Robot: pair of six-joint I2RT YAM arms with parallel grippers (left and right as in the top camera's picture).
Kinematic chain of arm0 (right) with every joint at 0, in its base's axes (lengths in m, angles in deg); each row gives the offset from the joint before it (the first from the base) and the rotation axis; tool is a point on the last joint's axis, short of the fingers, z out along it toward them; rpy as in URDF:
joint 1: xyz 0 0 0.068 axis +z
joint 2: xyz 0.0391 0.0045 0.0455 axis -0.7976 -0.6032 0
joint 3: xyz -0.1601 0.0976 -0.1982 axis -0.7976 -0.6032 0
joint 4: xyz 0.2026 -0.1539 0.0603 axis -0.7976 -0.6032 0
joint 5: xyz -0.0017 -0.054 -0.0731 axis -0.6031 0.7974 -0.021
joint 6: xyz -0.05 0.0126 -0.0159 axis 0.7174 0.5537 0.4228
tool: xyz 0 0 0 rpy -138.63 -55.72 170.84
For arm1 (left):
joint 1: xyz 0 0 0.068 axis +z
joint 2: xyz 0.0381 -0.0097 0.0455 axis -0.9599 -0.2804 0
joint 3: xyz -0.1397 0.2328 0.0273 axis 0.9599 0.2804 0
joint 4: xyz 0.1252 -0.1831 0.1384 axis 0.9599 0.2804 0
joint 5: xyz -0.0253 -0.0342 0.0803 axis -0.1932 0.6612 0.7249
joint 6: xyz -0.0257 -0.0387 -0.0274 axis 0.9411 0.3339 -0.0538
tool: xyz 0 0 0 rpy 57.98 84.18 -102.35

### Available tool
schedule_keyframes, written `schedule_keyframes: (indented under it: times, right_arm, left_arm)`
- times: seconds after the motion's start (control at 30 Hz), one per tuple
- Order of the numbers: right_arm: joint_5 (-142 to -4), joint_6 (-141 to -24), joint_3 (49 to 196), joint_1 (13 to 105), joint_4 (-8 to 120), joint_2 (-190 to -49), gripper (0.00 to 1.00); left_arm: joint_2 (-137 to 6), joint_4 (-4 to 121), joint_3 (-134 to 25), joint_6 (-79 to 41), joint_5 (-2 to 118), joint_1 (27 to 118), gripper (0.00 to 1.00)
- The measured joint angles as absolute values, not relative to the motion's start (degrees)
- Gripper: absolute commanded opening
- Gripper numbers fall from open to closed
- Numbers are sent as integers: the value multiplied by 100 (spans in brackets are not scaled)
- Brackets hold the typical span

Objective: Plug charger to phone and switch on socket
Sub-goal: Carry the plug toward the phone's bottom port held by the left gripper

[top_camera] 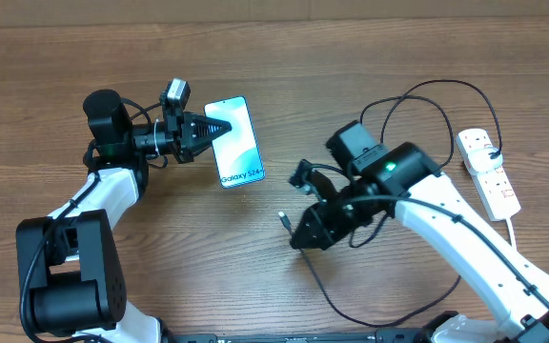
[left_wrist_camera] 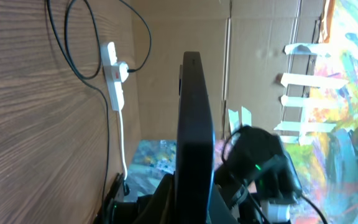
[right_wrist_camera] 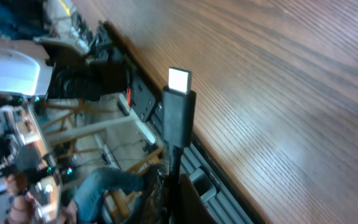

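Phone [top_camera: 236, 148] is clamped in the left fingers [top_camera: 206, 125], and the right fingers [top_camera: 309, 229] pinch the charger [right_wrist_camera: 179, 115] below its tip.

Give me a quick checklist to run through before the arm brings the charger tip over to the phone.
1. Phone gripped by left tool: ok, clamped at its side edge.
2. Charger connector held in right tool: ok, its metal tip sticks out free.
3. Tip lined up with the phone: not ok, it sits apart, off the lettered end.
4. Phone's port in sight: cannot tell, no view shows it.
5. Cable plugged into socket: ok, a white plug sits in it.
6. Socket switch position: cannot tell, too small.
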State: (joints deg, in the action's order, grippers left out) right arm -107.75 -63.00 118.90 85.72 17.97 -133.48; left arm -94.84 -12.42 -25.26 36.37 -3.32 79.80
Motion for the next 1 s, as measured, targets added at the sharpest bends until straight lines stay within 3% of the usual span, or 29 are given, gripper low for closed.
schedule_keyframes:
  times: [0.33, 1.0]
  right_arm:
    - [-9977, -7465, 11890, 9260, 2767, -13348, 4]
    - [-9855, -7908, 11890, 9265, 3792, -13348, 4]
  left_arm:
    - [-9486, -1237, -2526, 3320, -122, 7816, 4]
    - [-9492, -1178, -2526, 3007, -80, 7705, 4]
